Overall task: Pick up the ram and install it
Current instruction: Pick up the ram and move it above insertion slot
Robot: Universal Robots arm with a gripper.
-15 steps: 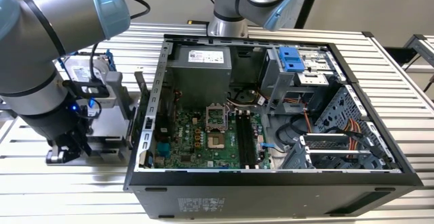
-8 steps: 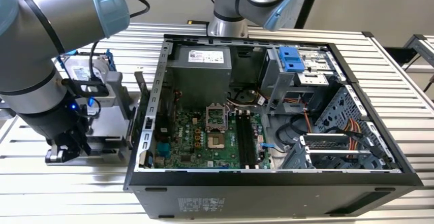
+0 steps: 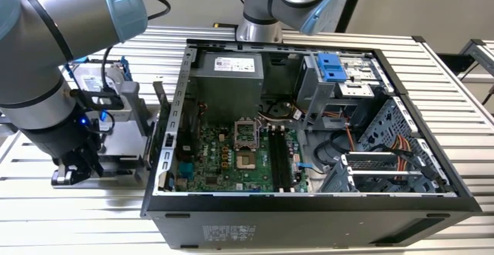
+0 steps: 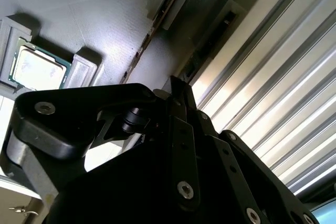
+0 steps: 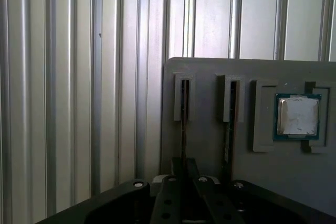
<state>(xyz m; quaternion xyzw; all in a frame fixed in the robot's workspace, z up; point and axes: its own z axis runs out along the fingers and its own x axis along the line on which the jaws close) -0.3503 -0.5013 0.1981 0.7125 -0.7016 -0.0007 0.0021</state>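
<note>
One robot arm bends over the slatted metal table on the exterior view's left. Its pincer hangs low above a grey holder, just beside one open computer case.

In both wrist views we count two narrow slots side by side in the holder. The ram stands on edge in one of them, and the other slot holds what we take for a second stick, too dark to be sure of.

In the first wrist view the pincer sits on the middle of the ram. Its two fingers are drawn together with the thin board between them, so we read it as clenched on the ram, which sits in its slot. The second wrist view shows the same stick running up from the fingertips.

One square silver CPU lies flat in a recess of the holder, apart from the slots.

Inside the case we see one green motherboard with long black memory slots. One silver hard drive in a blue frame stands behind the arm.
</note>
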